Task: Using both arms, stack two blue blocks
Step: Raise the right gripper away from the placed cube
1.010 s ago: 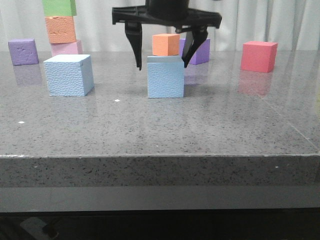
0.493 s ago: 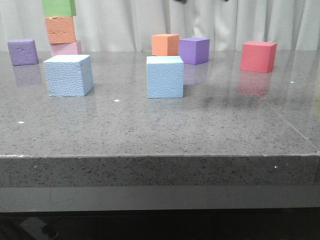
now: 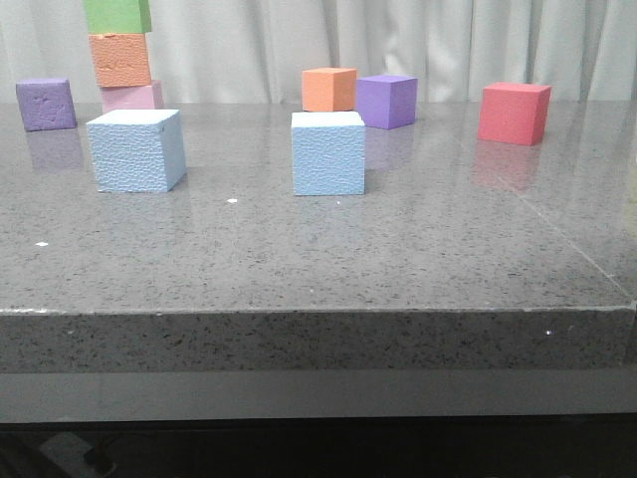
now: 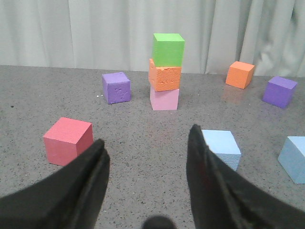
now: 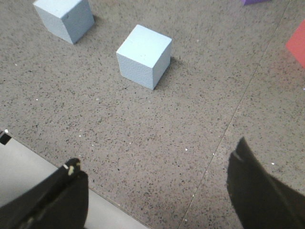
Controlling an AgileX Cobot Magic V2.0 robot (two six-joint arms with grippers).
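Note:
Two pale blue blocks stand apart on the grey table, one at the left and one in the middle, both resting flat. Neither gripper shows in the front view. In the left wrist view my left gripper is open and empty, high over the table, with one blue block just beyond one finger and the other blue block at the frame edge. My right gripper is open and empty, high above the table's front edge, with both blue blocks well ahead of it.
A green, orange and pink cube stack stands at the back left beside a purple cube. An orange cube and a purple cube sit behind the middle block, a red cube at the right. Another red cube lies near the left gripper.
A black open gripper that hung around the top of the middle blue block a moment ago has risen out of the front view. The blocks have not moved.

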